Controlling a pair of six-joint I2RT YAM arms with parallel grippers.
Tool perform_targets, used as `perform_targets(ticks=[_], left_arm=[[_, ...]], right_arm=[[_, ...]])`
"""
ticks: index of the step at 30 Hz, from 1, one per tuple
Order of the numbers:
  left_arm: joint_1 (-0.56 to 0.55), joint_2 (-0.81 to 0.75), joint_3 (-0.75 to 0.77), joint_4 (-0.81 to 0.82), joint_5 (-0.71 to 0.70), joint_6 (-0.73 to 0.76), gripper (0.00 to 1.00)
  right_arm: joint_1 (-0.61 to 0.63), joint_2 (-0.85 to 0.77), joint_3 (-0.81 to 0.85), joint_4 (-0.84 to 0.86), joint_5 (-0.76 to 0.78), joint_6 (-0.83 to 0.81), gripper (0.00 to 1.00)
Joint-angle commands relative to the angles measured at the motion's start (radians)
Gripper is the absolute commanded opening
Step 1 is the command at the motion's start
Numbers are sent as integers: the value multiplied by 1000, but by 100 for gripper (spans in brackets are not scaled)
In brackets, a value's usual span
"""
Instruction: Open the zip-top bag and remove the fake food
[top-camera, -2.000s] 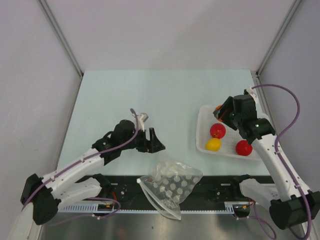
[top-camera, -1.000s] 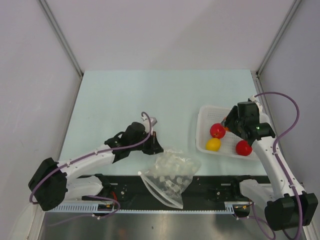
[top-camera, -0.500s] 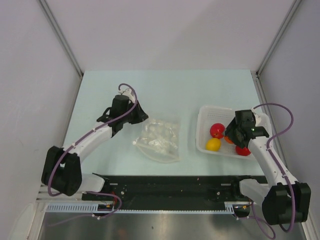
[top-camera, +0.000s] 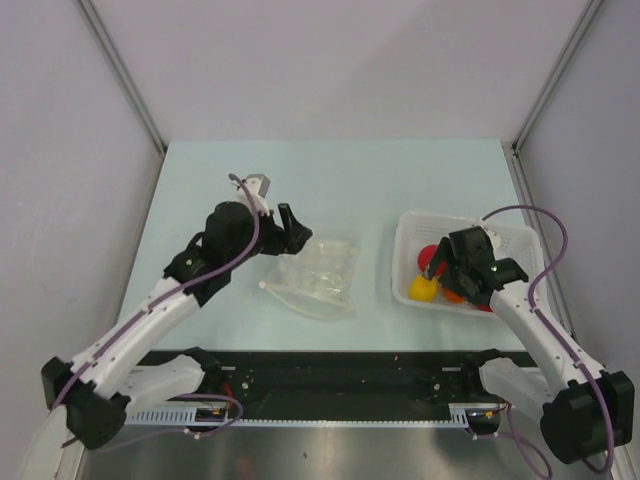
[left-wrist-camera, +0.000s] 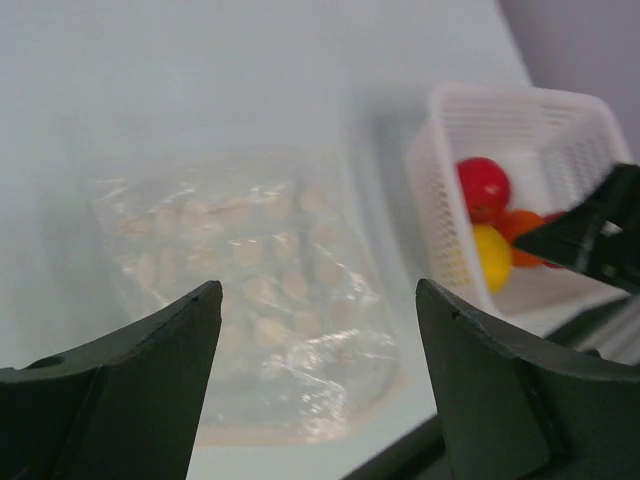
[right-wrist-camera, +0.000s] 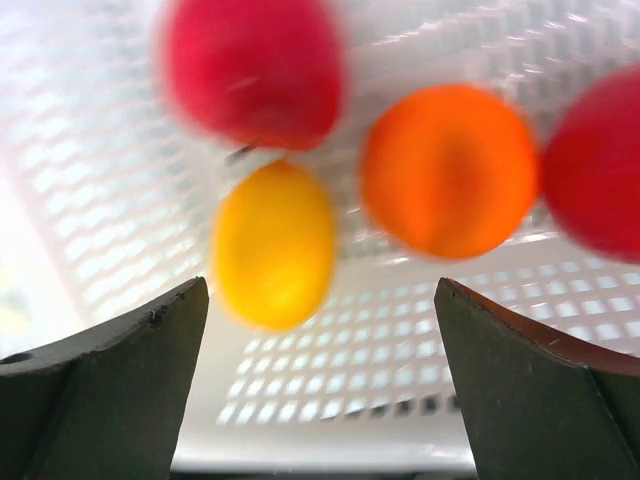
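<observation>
The zip-top bag (top-camera: 315, 275), clear with white dots, lies flat on the table, and no coloured fruit shows inside it. My left gripper (top-camera: 290, 225) hovers just behind its far left edge, open and empty. In the left wrist view the bag (left-wrist-camera: 250, 300) lies beyond the spread fingers of the left gripper (left-wrist-camera: 318, 288). The fake food rests in the white basket (top-camera: 440, 216): a red fruit (right-wrist-camera: 255, 70), a yellow fruit (right-wrist-camera: 272, 243), an orange fruit (right-wrist-camera: 448, 170) and a second red fruit (right-wrist-camera: 600, 180). My right gripper (right-wrist-camera: 320, 290) is open above them, holding nothing.
The white perforated basket (left-wrist-camera: 520, 110) stands on the right of the table, close to the right wall. The black rail (top-camera: 340, 365) with the arm bases runs along the near edge. Grey walls close off the back and both sides.
The left gripper carried the bag from the near edge to mid-table, then opened and let it go. The right gripper opened wider and came down over the basket, where the orange fruit now lies.
</observation>
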Motion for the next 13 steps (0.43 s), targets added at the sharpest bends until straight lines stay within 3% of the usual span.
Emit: perform_targets(ticks=[1, 3, 6, 13], left_arm=[[-107, -197, -80, 29, 41, -13, 85], [-128, -266, -138, 78, 125, -57, 86], [-133, -417, -267, 199, 205, -131, 91], [-134, -648, -415, 305, 275, -169, 97]], right_arm=[[152, -92, 103, -33, 45, 11, 100], [267, -150, 103, -12, 27, 31, 100], [344, -210, 57, 73, -59, 59, 100], [395, -319, -20, 281, -176, 28, 100]])
